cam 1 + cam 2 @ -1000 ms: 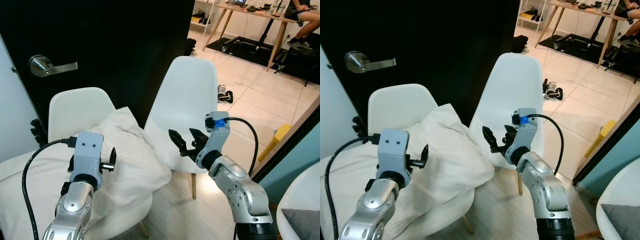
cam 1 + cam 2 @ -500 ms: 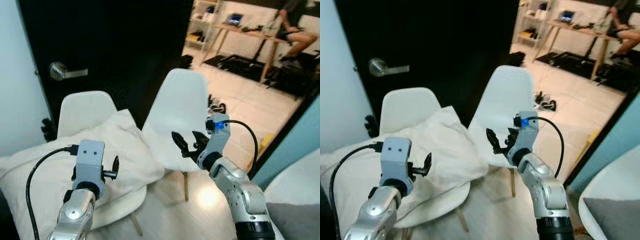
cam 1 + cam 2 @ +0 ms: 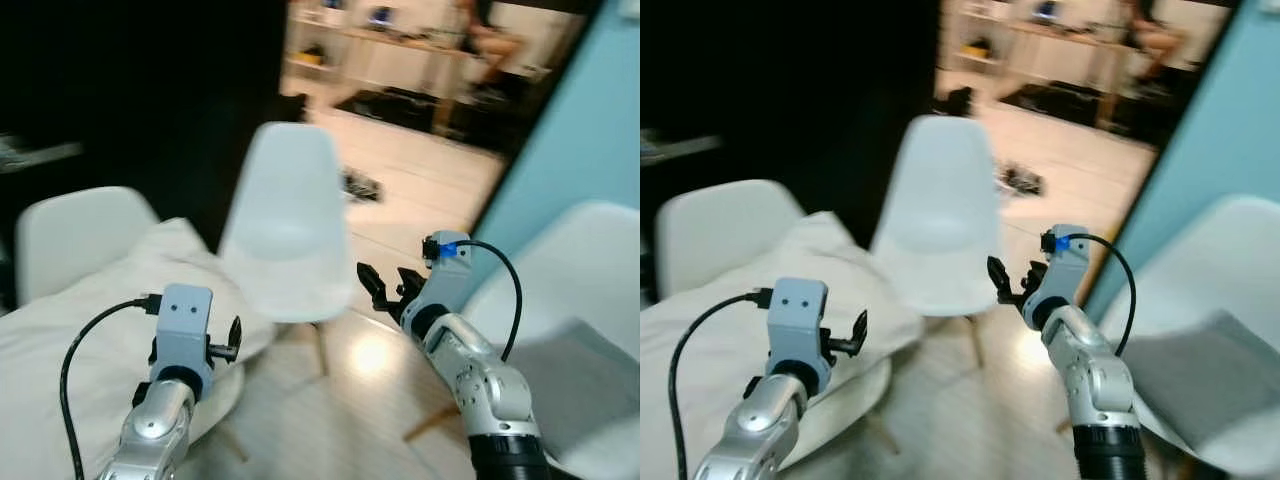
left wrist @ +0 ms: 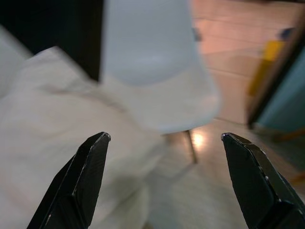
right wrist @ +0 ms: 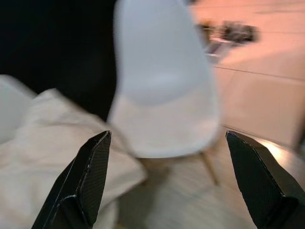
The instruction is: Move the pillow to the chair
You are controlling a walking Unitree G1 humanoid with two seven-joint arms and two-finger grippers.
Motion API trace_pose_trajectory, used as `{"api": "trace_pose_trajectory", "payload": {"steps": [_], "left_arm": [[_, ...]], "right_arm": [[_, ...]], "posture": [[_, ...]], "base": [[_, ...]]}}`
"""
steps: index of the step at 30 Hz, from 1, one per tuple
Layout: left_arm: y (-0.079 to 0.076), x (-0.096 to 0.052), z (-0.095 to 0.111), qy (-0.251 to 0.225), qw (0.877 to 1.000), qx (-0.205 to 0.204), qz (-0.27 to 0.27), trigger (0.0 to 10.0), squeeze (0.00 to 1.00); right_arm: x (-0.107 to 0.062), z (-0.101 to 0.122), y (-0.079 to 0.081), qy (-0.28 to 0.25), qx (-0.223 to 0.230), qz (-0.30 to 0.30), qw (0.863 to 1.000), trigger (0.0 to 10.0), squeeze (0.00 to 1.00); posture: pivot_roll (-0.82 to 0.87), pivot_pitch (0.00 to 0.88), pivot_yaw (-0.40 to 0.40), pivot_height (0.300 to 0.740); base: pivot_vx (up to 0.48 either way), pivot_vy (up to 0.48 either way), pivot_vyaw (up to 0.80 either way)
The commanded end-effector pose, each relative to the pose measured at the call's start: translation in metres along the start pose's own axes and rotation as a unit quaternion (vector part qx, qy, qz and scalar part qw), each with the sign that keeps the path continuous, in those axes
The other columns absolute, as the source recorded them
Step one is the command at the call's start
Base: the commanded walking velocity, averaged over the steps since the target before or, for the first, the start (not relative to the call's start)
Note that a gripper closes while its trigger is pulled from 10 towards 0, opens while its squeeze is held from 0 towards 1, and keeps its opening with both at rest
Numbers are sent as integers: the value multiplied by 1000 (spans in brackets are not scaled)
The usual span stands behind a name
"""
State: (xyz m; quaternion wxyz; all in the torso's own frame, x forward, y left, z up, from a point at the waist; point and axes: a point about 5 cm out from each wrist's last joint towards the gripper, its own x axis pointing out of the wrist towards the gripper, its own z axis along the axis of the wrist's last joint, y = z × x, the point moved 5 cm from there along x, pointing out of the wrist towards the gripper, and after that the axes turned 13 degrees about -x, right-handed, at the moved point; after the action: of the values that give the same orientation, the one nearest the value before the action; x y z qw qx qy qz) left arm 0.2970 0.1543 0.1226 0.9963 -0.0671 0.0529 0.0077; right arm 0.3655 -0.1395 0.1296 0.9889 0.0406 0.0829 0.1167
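A big white pillow (image 3: 90, 310) lies slumped over the seat of a white shell chair (image 3: 70, 225) on my left. An empty white shell chair (image 3: 290, 230) stands just right of it, in front of a dark doorway. My left gripper (image 3: 232, 340) hovers open above the pillow's right edge, holding nothing. My right gripper (image 3: 383, 278) is open in the air, right of the empty chair's seat and apart from it. Both wrist views look past wide-spread fingers at the pillow (image 4: 52, 119) and the empty chair (image 5: 162, 95). The picture is blurred.
Another white chair (image 3: 590, 250) with a grey cushion (image 3: 580, 380) stands close on my right, beside a teal wall (image 3: 560, 130). Light wooden floor (image 3: 330, 400) lies between the chairs. Beyond the doorway are a tiled room, a desk and a seated person (image 3: 490, 40).
The whole view has swung to the right: the door and handle slid off left and the cushioned chair came in on the right. Both arms keep their pose, grippers still open.
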Motion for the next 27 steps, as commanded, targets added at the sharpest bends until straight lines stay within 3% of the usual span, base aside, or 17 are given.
{"api": "trace_pose_trajectory", "payload": {"steps": [1, 6, 27], "left_arm": [[-4, 1, -4, 3, 1000, -4, -8, 10000, 0], [-5, 3, -8, 9, 1000, -12, -15, 10000, 0], [-5, 5, -4, -6, 999, -42, -20, 10000, 0]], "right_arm": [[1, -8, -7, 20, 7, -19, 1000, 10000, 0], [1, -13, -15, 31, 17, -40, 999, 10000, 0], [3, -13, -17, 36, 24, -50, 998, 10000, 0]], "posture": [[-51, 0, -118, 740], [-58, 0, -118, 740], [-55, 0, -124, 740]], "base": [[0, 0, -775], [0, 0, -766], [0, 0, -763]]}}
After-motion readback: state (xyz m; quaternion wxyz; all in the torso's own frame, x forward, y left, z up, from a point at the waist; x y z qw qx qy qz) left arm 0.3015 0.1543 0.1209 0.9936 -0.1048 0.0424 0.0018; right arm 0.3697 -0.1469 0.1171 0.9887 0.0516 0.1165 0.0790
